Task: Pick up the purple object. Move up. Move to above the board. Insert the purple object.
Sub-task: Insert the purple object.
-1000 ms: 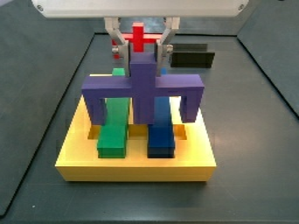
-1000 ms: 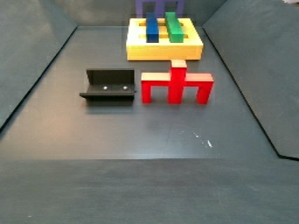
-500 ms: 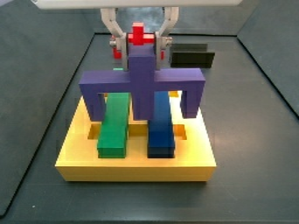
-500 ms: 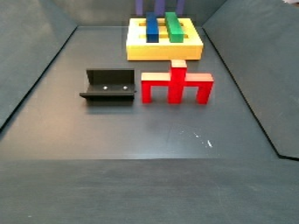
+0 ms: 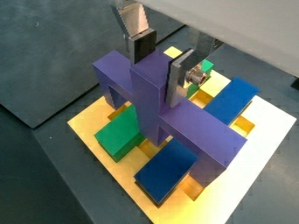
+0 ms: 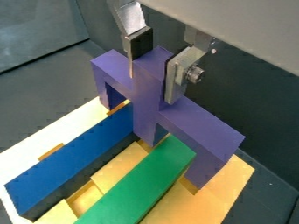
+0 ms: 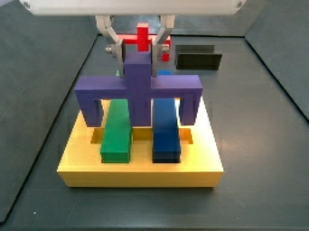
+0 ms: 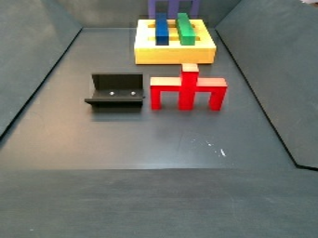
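Both wrist views show my gripper [image 5: 162,59] clamped on the purple object's [image 5: 163,109] upright stem over the yellow board [image 5: 265,154] — it looks rigid, light, smooth-sided, so that narrow stem seems the right hold.

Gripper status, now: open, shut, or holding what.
Gripper: shut on the purple three-legged block, silver finger plates clamping its upright stem, above the yellow board holding the green bar and blue bar.
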Controlling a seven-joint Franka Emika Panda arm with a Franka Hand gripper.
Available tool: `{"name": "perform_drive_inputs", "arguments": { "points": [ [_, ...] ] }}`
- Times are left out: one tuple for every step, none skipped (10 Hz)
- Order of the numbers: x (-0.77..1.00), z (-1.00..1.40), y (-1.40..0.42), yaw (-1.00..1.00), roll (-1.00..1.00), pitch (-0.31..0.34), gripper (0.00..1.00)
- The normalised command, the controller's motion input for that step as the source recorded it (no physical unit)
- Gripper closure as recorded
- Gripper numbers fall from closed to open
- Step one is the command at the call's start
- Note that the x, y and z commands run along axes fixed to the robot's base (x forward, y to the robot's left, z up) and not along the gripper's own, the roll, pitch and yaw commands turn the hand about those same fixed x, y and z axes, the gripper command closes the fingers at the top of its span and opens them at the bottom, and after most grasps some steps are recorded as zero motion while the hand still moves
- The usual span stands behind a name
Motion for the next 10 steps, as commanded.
{"name": "perform_drive_inputs", "arguments": {
  "points": [
    [-0.07,-0.13,-0.05,0.00,0.05,-0.004,1.00],
    [0.00,-0.06,-0.05,0.00,0.03,0.000,1.00],
    [0.00,-0.07,-0.07,0.00,0.02,0.000,1.00],
    [0.27,-0.08,-0.06,0.00,0.05,0.034,1.00],
    [0.19,-0.11,0.00,0.00,0.05,0.043,1.00],
    [0.03,-0.14,0.00,-0.02,0.05,0.030,1.00],
    [0.01,-0.11,0.00,-0.02,0.05,0.026,1.00],
    [0.00,-0.15,0.00,-0.02,0.06,0.009,1.00],
    [-0.04,-0.17,0.00,-0.03,0.09,0.004,1.00],
    [0.00,-0.25,-0.07,-0.03,0.17,0.021,1.00]
  ]
}}
